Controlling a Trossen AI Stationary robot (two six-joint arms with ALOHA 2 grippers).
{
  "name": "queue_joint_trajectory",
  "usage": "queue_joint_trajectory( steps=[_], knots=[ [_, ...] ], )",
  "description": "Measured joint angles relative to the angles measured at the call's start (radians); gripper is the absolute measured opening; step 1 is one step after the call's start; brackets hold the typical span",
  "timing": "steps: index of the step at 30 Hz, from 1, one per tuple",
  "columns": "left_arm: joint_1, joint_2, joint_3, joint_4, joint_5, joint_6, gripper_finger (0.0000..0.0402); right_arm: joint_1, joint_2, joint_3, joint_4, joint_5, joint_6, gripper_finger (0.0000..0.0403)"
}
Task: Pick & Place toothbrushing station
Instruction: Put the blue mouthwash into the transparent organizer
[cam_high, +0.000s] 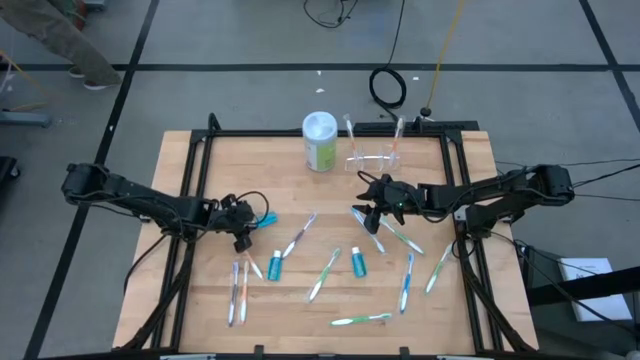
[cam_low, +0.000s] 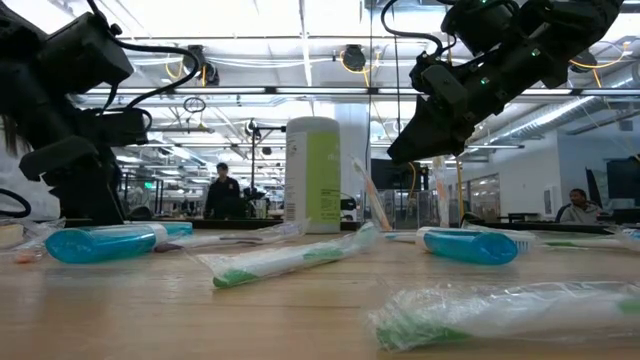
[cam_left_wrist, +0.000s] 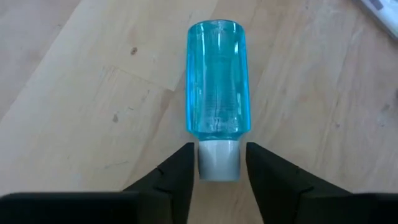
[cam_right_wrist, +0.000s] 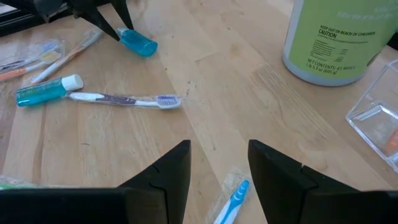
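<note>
The clear plastic holder (cam_high: 375, 157) stands on its base at the table's far middle, with upright pieces in it; its corner shows in the right wrist view (cam_right_wrist: 379, 121). My left gripper (cam_high: 247, 226) is low at the table's left, open, its fingers on either side of the white cap (cam_left_wrist: 218, 160) of a clear blue bottle (cam_left_wrist: 216, 78) that lies on its side on the wood. A narrow gap shows on each side of the cap. My right gripper (cam_right_wrist: 219, 163) is open and empty above the table, right of centre (cam_high: 368, 207), near the holder.
A white-and-green canister (cam_high: 320, 141) stands left of the holder. Several wrapped toothbrushes (cam_high: 323, 275) and two teal tubes (cam_high: 275, 266) (cam_high: 358, 263) lie across the near half. A wrapped blue toothbrush (cam_right_wrist: 233, 200) lies under my right gripper. People stand beyond the table (cam_low: 222, 190).
</note>
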Motion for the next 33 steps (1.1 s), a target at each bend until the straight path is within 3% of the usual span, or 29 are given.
queue_joint_trajectory(
  steps=[6, 22, 27, 33],
  knots=[
    [0.000, 0.000, 0.001, 0.001, -0.002, -0.019, 0.0091, 0.000, 0.000, 0.000, 0.000, 0.000, 0.000, 0.0151],
    [0.000, -0.009, 0.049, 0.053, -0.005, 0.015, 0.0084, 0.000, 0.000, 0.000, 0.004, 0.001, -0.046, 0.0151],
    [0.000, -0.009, 0.142, 0.054, -0.009, 0.129, 0.0083, 0.000, 0.000, 0.000, 0.004, 0.001, -0.060, 0.0151],
    [0.006, -0.009, 0.266, 0.056, -0.047, 0.378, 0.0082, 0.000, 0.000, 0.000, 0.004, 0.001, -0.060, 0.0151]
  ],
)
